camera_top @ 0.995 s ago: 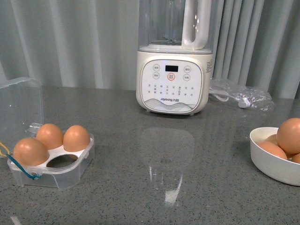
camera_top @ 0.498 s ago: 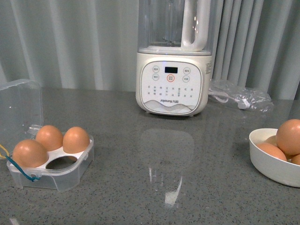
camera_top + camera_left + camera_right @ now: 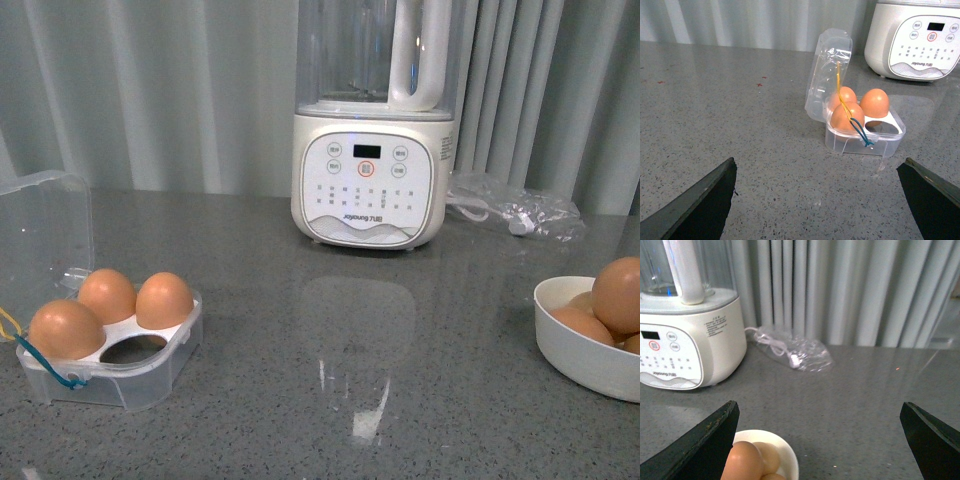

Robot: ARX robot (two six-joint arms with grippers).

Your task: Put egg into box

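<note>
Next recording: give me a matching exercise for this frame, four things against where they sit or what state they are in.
Things:
1 egg box
2 white bowl
3 blender
4 plastic bag

Places and states:
A crumpled, lying at the back right beside the blender
B lid open, three eggs in it, one place free
C upright at the back centre
D piled eggs in it, front right

Pairs: 1-B; 2-D; 3-C; 4-A
</note>
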